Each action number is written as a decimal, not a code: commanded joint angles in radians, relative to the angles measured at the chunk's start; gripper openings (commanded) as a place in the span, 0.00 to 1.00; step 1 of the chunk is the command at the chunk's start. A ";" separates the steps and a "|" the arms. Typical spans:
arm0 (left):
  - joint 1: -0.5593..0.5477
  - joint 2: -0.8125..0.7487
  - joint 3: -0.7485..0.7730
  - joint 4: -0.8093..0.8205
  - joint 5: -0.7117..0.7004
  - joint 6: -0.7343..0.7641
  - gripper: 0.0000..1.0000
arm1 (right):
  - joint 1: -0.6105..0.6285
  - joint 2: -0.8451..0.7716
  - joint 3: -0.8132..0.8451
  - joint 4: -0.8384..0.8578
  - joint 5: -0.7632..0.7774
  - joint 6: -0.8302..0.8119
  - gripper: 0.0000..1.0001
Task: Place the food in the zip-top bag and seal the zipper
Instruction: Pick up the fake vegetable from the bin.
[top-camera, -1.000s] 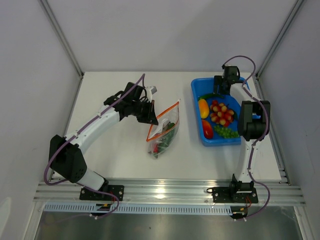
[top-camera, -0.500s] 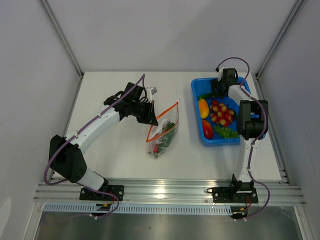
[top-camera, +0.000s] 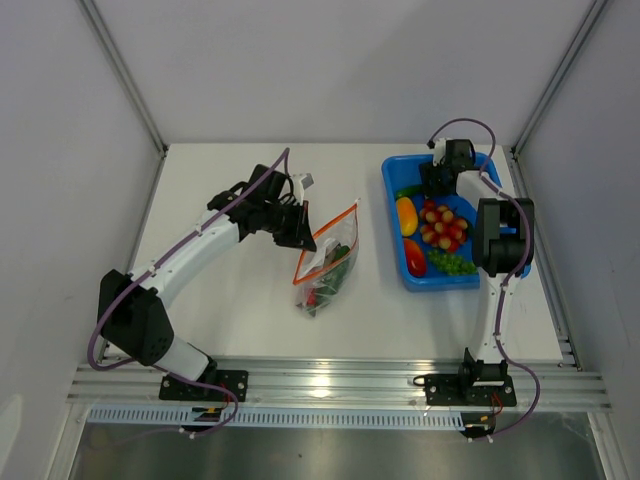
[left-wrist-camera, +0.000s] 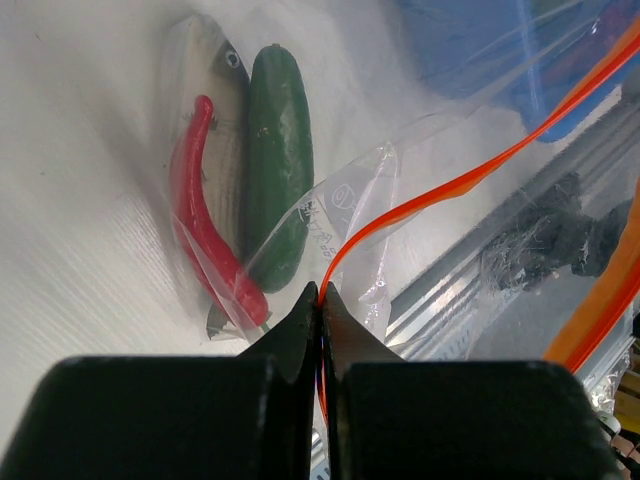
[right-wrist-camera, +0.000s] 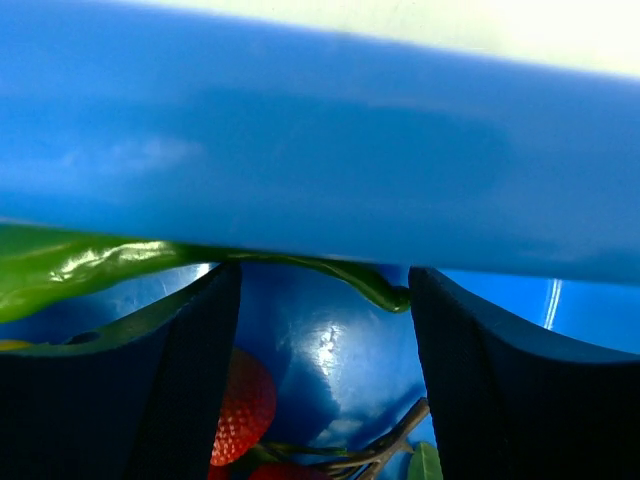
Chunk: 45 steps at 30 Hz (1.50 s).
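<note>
– Zip-top bag of clear crinkly plastic (top-camera: 330, 265): where does it sit on the white table (top-camera: 230, 310)?

– Around mid-table, between the two arms, well apart from the blue plastic tub (top-camera: 392, 235) on the right. Its mouth edge faces the left arm and gapes, with one lip raised.

– What raises it?

– The left gripper (top-camera: 300, 232). Its jaws are clenched on the orange-red zipper strip (left-wrist-camera: 450, 185), and the tips pinch strip and film together.

– And the right gripper (top-camera: 432, 180)?

– It is down inside the tub by the far wall, jaws parted and gripping nothing. The curled tip of a glossy green chilli (right-wrist-camera: 80, 270) lies in the gap.

– Which food is in the bag?

– A dark green cucumber (left-wrist-camera: 280, 160), a grey fish (left-wrist-camera: 210, 60) and a slim red chilli (left-wrist-camera: 205, 220), side by side near the closed end.

– And which is in the tub?

– A yellow-orange mango (top-camera: 406, 215), a red pepper (top-camera: 414, 258), a bunch of green grapes (top-camera: 450, 264) and a cluster of red-yellow lychees.
</note>
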 joint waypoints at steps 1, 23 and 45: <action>0.003 -0.034 0.013 0.019 0.020 -0.010 0.01 | -0.011 0.019 0.045 -0.049 -0.051 -0.009 0.70; 0.003 -0.052 -0.006 0.006 0.029 0.010 0.01 | -0.002 -0.002 0.004 -0.116 -0.063 -0.002 0.00; 0.003 -0.090 -0.033 0.000 0.058 -0.004 0.01 | 0.072 -0.249 -0.073 -0.124 0.176 0.092 0.00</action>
